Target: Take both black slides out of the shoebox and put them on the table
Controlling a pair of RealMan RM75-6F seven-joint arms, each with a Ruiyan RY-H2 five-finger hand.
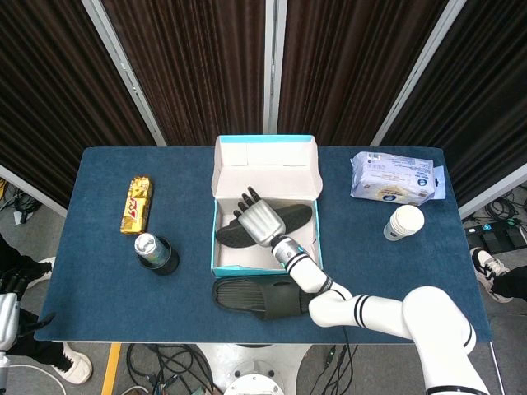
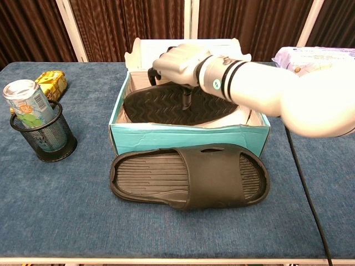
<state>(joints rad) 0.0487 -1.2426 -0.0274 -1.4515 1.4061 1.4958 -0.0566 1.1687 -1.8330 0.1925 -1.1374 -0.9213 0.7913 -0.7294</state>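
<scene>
The teal shoebox (image 1: 219,265) (image 2: 188,136) stands open at the table's middle, lid tipped back. One black slide (image 1: 300,218) (image 2: 161,105) lies sole-up inside it. My right hand (image 1: 260,219) (image 2: 178,61) is over that slide, thumb down on the sole, fingers reaching over its far edge; the slide lies flat in the box. The other black slide (image 1: 265,298) (image 2: 188,177) lies upright on the table just in front of the box. My left hand (image 1: 10,304) shows only at the head view's lower left edge, off the table, holding nothing, fingers apart.
A drink can in a black mesh cup (image 1: 155,252) (image 2: 34,121) stands left of the box, with a yellow snack pack (image 1: 137,205) (image 2: 51,83) behind it. At the right are a wipes pack (image 1: 392,177) (image 2: 310,55) and a paper cup (image 1: 403,222).
</scene>
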